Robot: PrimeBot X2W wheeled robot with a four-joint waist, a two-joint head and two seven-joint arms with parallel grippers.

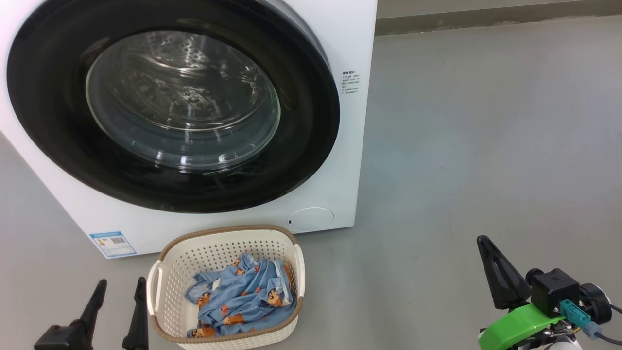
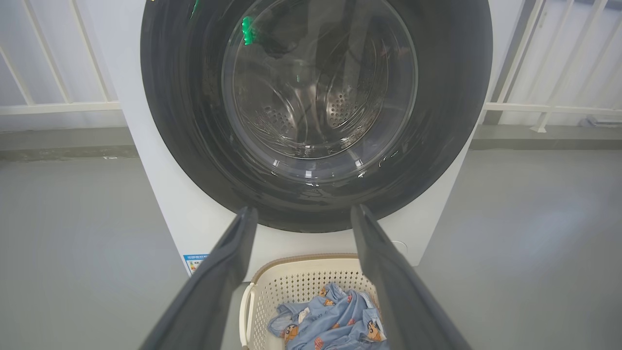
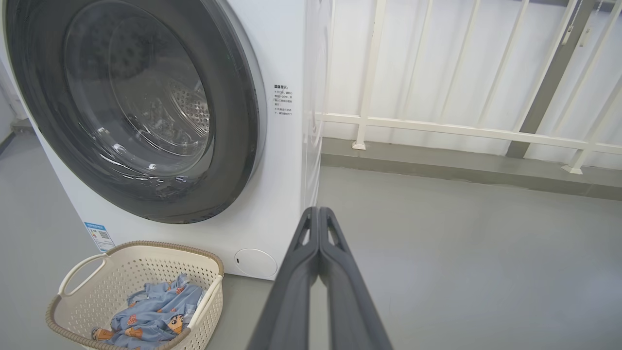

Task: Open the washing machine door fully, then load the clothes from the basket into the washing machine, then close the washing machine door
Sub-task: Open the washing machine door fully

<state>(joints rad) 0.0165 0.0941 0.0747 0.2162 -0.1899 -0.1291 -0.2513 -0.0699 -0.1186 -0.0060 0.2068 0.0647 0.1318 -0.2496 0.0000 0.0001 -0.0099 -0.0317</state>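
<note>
The white washing machine (image 1: 340, 184) stands ahead, and its round black-rimmed door (image 1: 301, 146) with a glass bowl is closed flat against the front. On the floor before it sits the cream basket (image 1: 214, 255) holding light blue clothes (image 1: 243, 296) printed with cartoon figures. My left gripper (image 1: 120, 288) hovers just left of the basket, open and empty; in its wrist view the fingers (image 2: 228, 262) frame the door (image 2: 437, 146) and basket (image 2: 301, 277). My right gripper (image 1: 486, 243) is far right over bare floor, shut on nothing, its fingers (image 3: 318, 243) pressed together.
Grey floor (image 1: 486, 121) stretches open to the right of the machine. A white railing (image 3: 437, 129) with upright bars runs behind the machine along a low kerb. A blue label sticker (image 1: 112, 244) marks the machine's lower left front.
</note>
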